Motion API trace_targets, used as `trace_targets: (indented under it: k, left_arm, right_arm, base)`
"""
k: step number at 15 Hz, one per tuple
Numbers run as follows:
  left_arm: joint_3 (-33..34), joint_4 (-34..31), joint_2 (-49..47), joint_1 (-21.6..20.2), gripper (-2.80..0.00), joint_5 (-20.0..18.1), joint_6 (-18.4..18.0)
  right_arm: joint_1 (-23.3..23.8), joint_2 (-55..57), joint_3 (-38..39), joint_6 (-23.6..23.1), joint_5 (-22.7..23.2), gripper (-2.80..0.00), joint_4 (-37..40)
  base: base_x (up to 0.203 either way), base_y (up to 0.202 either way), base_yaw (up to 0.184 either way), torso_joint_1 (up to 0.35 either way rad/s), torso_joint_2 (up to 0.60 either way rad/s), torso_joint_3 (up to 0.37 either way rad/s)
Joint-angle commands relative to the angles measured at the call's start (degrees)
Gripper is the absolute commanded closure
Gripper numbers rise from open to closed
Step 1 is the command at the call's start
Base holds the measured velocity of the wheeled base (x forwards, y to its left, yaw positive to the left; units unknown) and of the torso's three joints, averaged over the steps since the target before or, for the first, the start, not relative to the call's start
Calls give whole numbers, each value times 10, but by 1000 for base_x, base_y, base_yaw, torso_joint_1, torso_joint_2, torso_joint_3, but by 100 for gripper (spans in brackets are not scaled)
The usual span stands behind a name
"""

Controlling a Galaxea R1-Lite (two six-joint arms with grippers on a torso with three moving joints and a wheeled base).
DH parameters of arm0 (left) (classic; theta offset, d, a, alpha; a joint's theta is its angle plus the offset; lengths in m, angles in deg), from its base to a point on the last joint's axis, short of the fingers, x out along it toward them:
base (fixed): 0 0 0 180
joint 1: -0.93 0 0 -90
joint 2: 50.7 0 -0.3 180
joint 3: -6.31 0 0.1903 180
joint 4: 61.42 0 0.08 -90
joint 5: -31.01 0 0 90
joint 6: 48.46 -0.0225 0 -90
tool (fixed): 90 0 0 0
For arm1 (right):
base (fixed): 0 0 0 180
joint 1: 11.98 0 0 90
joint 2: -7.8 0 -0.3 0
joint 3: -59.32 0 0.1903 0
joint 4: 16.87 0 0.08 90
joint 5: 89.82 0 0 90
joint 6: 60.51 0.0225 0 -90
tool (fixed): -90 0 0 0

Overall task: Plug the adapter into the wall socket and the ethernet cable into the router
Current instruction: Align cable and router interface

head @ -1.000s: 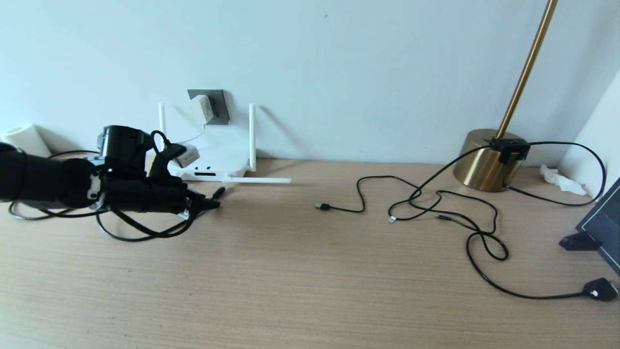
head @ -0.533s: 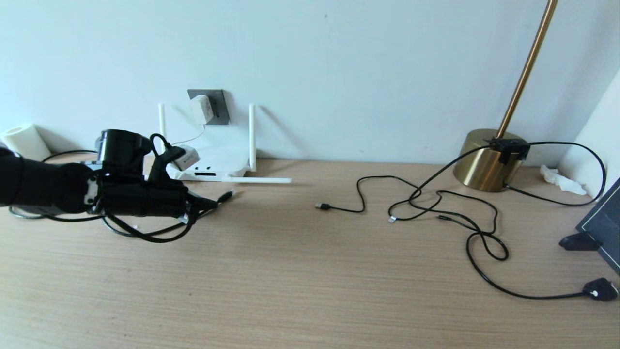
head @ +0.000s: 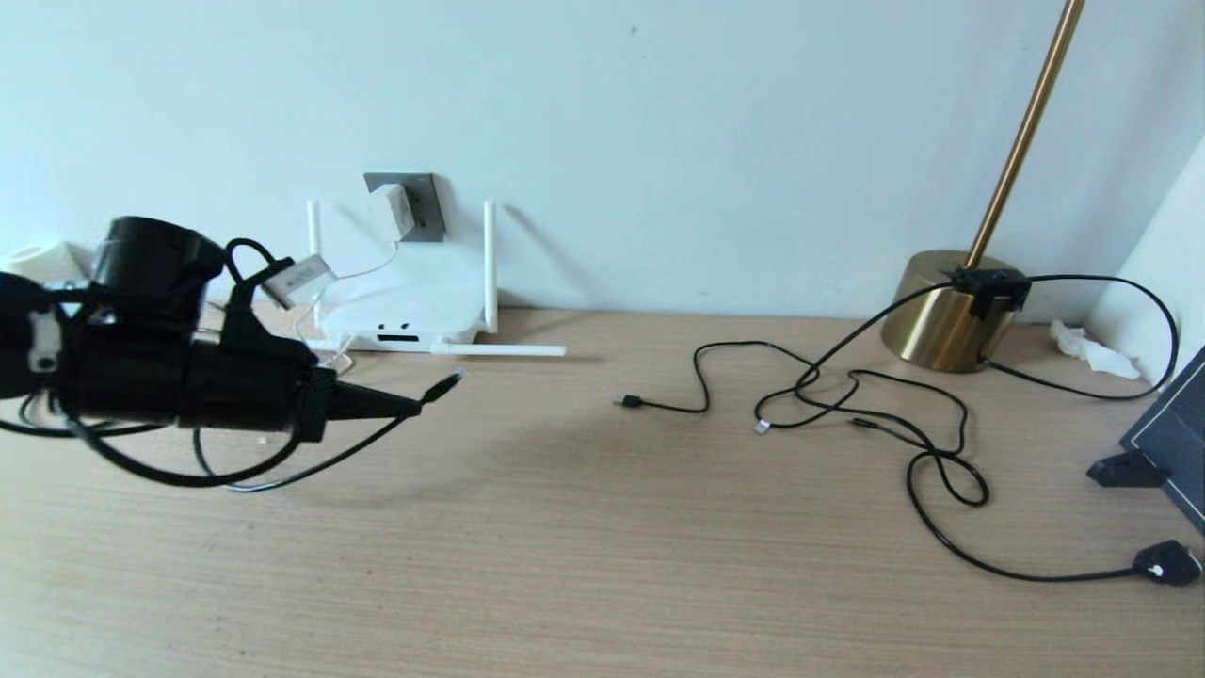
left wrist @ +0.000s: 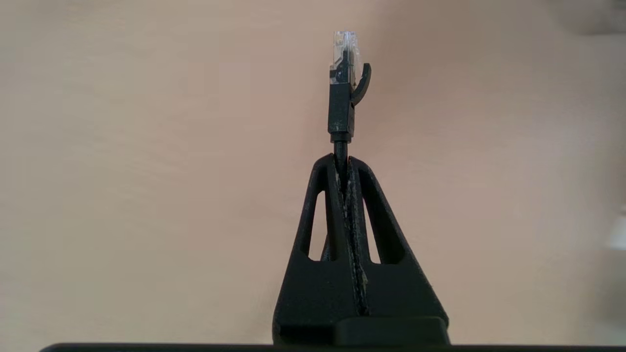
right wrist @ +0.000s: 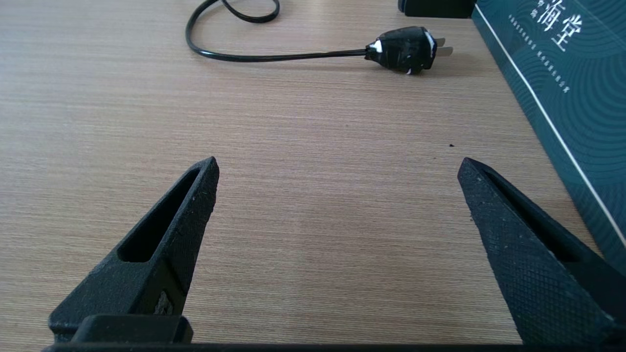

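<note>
My left gripper (head: 414, 407) hovers over the left of the wooden table, pointing right, shut on the black ethernet cable (left wrist: 341, 146) just behind its plug. The clear clip plug (left wrist: 344, 49) sticks out past the fingertips, off the table (head: 450, 381). Behind it by the wall lies the white router (head: 405, 315), dark ports facing me, one antenna lying flat. The white adapter (head: 388, 212) sits in the dark grey wall socket (head: 425, 202) above the router. My right gripper (right wrist: 338, 160) is open over bare table, out of the head view.
Black USB-tipped cables (head: 847, 395) sprawl across the table's right half. A brass lamp base (head: 941, 306) stands at the back right. A black mains plug (right wrist: 406, 49) and a dark green box (right wrist: 562, 73) lie near my right gripper. A paper roll (head: 47, 256) stands far left.
My left gripper closed on the ethernet cable, then rose and drew back toward me, lifting the plug off the table. The right arm has not moved.
</note>
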Motion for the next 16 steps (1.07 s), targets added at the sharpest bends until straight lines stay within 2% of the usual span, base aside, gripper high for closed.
trace_targets:
  k: [1,2,4,6,8,12,15,16]
  left_arm:
    - [-1,-112,90,3,0,-73,25]
    - [0,-138,111,8,0,-94,34]
    - [1,-186,152,30,0,-150,63]
    - [5,-209,175,42,0,-193,78]
    - [13,-224,188,46,0,-244,79]
    - [28,-213,181,54,0,-241,69]
    - [24,-189,180,58,0,-207,61]
    - [24,-175,174,71,0,-187,61]
  right_arm:
    - [0,1,1,-8,1,-280,-1]
    - [0,1,-1,-23,1,-280,-1]
    - [-1,11,-49,-20,17,-280,4]
    - [-1,82,-143,3,71,-280,37]
    - [-1,194,-237,46,155,-280,82]
    - [-2,436,-343,153,340,-280,122]
    - [-5,590,-410,226,432,-280,129]
    - [-10,642,-441,253,456,-280,131]
  base:
    - [0,0,0,0,0,0]
    - [0,0,0,0,0,0]
    - [0,0,0,0,0,0]
    - [0,0,0,0,0,0]
    - [0,0,0,0,0,0]
    - [0,0,0,0,0,0]
    - [0,0,0,0,0,0]
    - [0,0,0,0,0,0]
